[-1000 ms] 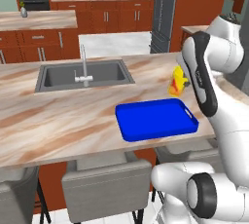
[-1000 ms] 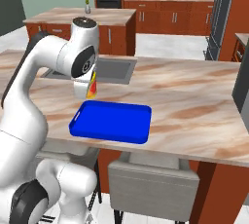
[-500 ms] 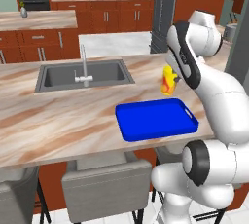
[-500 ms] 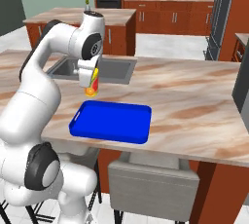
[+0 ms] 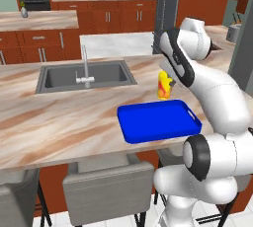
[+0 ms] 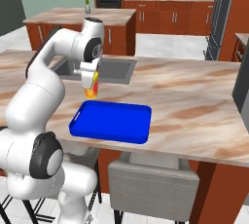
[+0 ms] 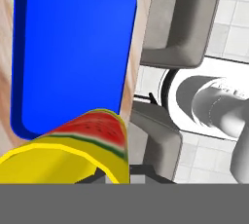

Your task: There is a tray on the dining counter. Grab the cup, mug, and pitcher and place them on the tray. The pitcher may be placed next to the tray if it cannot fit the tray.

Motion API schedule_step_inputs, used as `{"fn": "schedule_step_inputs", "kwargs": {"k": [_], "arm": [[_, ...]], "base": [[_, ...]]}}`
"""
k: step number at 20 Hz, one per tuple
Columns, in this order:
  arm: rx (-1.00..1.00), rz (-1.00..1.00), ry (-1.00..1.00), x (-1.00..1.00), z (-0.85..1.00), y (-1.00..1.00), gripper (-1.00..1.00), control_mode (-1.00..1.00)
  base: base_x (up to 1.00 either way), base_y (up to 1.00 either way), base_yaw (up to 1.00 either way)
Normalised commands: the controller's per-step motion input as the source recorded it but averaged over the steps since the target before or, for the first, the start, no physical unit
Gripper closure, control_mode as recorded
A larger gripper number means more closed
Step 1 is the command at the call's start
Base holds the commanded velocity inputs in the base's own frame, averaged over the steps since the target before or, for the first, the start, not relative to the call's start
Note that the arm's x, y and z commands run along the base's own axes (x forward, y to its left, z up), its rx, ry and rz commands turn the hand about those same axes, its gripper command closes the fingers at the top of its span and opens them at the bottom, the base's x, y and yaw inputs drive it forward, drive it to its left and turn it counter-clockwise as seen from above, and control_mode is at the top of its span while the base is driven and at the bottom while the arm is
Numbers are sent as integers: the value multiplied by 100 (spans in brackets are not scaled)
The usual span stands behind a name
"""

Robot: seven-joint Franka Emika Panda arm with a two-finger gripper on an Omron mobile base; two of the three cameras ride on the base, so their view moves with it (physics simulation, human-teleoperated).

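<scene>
Since a second ago my arm has shifted a little toward the sink side, and the cup has come with it, still hanging in the air above the counter behind the tray. In the left base view the cup shows yellow with a red-orange mark, just beyond the tray's far rim and partly hidden by my forearm. In the right base view my gripper points down from the wrist, with the cup held under it, above the stone between the sink and the tray's far-left corner. My fingers are clenched on the cup: it hangs off the counter with nothing else under it, though the fingertips themselves are hidden by it. In the hand view the cup fills the lower left, its yellow rim close to the lens and a watermelon-slice picture on its side; beyond it lies the blue tray, bare inside, with a grey stool past the counter edge. The faucet stands at the sink's near edge.
</scene>
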Motion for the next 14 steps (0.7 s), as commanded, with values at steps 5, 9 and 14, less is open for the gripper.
{"fn": "schedule_step_inputs", "kwargs": {"k": [5, 9, 14], "arm": [[-5, 3, 0, 36, -54, 32, 100, -100], [-1, 3, 0, 33, -51, 23, 100, -100], [0, 3, 1, 37, -38, 16, 100, -100]], "base": [[0, 0, 0], [0, 0, 0], [0, 0, 0]]}}
